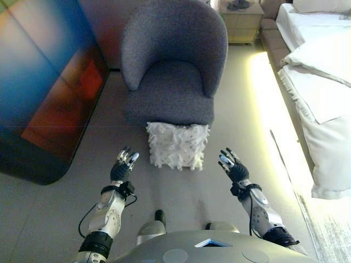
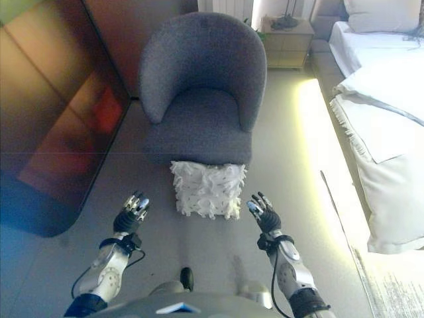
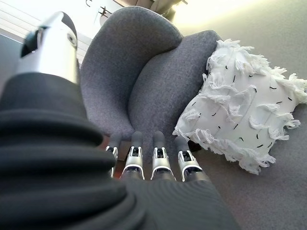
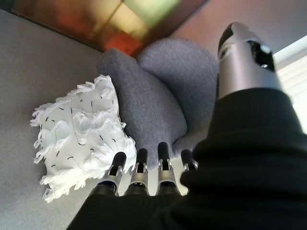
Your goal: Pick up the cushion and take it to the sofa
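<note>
A white fringed cushion (image 1: 177, 145) with small black marks stands on the floor, leaning against the front of a grey armchair (image 1: 173, 66). It also shows in the left wrist view (image 3: 244, 124) and in the right wrist view (image 4: 81, 132). My left hand (image 1: 123, 165) is open, held above the floor to the left of the cushion, apart from it. My right hand (image 1: 232, 165) is open to the right of the cushion, also apart. Neither hand holds anything.
A dark glossy panel (image 1: 46, 82) stands at the left. A bed with white bedding (image 1: 321, 71) runs along the right, with a fringed rug edge (image 1: 329, 230) beside it. A bedside cabinet (image 1: 240, 21) stands behind the armchair. Grey floor (image 1: 66, 203) lies around the cushion.
</note>
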### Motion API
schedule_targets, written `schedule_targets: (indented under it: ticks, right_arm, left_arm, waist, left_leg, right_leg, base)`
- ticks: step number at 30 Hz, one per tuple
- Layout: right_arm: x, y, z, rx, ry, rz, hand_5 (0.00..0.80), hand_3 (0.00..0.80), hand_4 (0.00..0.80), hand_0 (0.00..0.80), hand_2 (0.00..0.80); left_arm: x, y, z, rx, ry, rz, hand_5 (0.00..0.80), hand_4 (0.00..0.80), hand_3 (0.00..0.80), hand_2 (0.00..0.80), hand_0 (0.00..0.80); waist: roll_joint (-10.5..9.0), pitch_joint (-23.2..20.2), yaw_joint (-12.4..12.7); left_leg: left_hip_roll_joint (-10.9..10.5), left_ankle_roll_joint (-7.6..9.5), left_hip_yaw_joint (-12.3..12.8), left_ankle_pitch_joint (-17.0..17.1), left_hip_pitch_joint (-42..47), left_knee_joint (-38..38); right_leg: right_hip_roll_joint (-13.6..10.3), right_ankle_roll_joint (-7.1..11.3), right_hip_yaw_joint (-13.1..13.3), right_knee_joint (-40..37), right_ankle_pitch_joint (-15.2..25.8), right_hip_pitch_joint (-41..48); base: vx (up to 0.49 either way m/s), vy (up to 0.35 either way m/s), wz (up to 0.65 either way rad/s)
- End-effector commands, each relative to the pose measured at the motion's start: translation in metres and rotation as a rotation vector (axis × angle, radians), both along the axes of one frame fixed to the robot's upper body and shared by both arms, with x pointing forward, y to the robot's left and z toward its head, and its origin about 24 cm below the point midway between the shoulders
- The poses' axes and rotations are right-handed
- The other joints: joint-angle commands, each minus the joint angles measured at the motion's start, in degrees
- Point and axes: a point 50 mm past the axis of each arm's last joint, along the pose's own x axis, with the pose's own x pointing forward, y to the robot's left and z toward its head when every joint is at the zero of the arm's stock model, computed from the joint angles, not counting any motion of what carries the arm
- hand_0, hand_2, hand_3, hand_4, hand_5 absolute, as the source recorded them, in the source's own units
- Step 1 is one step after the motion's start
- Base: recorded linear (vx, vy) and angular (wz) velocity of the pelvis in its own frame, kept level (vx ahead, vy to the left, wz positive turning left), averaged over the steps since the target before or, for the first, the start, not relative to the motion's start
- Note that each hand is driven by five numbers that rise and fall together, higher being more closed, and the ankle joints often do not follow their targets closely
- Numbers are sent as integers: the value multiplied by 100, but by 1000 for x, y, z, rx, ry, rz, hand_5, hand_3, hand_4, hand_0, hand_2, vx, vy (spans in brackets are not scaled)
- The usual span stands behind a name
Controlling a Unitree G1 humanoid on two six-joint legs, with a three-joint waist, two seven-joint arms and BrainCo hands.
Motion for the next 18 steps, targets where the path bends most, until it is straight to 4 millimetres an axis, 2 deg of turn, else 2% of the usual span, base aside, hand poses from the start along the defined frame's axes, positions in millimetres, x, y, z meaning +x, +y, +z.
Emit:
schedule_targets:
  ticks: [1,3,4,5,7,11,13,15,16,18]
  right_arm:
    - [12,8,15,47,-113,-67,0,0,0,0,0]
    - [8,4,12,43,-98,-97,0,0,0,0,0]
    - [4,3,11,46,-92,-106,0,0,0,0,0]
    - [3,2,11,46,-89,-106,0,0,0,0,0]
    - [-1,0,9,47,-84,-127,0,0,0,0,0]
    - [0,-4,10,80,-86,-166,0,0,0,0,0]
    - [5,-7,12,87,-95,-187,0,0,0,0,0]
    - [9,-10,13,86,-92,-198,0,0,0,0,0]
    - [10,-13,12,86,-85,-198,0,0,0,0,0]
    - [9,-13,11,82,-75,-182,0,0,0,0,0]
  left_arm:
    - [24,11,25,122,-121,-75,0,0,0,0,0]
    - [26,10,25,130,-113,-91,0,0,0,0,0]
    - [29,10,26,122,-117,-99,0,0,0,0,0]
    - [31,9,28,115,-120,-102,0,0,0,0,0]
    - [34,7,30,114,-130,-125,0,0,0,0,0]
    - [38,1,31,117,-132,-131,0,0,0,0,0]
    - [37,-2,32,120,-137,-159,0,0,0,0,0]
    - [35,-2,32,121,-134,-181,0,0,0,0,0]
    - [33,-1,32,121,-128,-186,0,0,0,0,0]
    - [26,1,29,118,-117,-180,0,0,0,0,0]
  waist:
    - [-51,7,-87]
    - [25,100,-149]
    - [13,164,-220]
    - [23,171,-253]
    - [-87,204,-360]
    - [-362,251,-533]
    - [-492,265,-571]
    - [-551,277,-582]
    - [-583,272,-548]
    - [-619,250,-491]
  left_leg:
    - [-125,566,232,-888,-20,865]
    - [-143,595,86,-929,-13,950]
    - [-174,597,-11,-960,28,984]
    - [-170,594,-56,-979,32,993]
    - [-302,587,-224,-1094,96,1016]
    - [-450,508,-446,-1363,260,1084]
    - [-547,524,-515,-1557,374,1108]
    - [-567,536,-522,-1692,546,1104]
    - [-593,546,-441,-1765,723,1060]
    - [-617,574,-210,-1836,984,960]
  right_leg:
    - [-605,140,561,2402,1668,-1151]
    - [-564,74,824,3115,1893,-1495]
    - [-485,87,1005,3197,2019,-1633]
    - [-405,80,1069,3128,2067,-1707]
    - [-178,113,1258,2316,2085,-1823]
    - [-55,280,1455,247,1955,-1737]
    - [36,411,1398,-614,2093,-1839]
    - [113,462,1184,-1061,2244,-1902]
    - [134,473,765,-1120,2328,-1983]
    - [136,446,113,-980,2345,-2035]
  base:
    - [2,321,21]
    - [41,235,59]
    - [76,148,84]
    - [114,70,82]
    - [172,-37,70]
    - [246,-126,39]
    - [292,-92,37]
    - [335,-66,30]
    - [344,-46,33]
    - [317,-20,18]
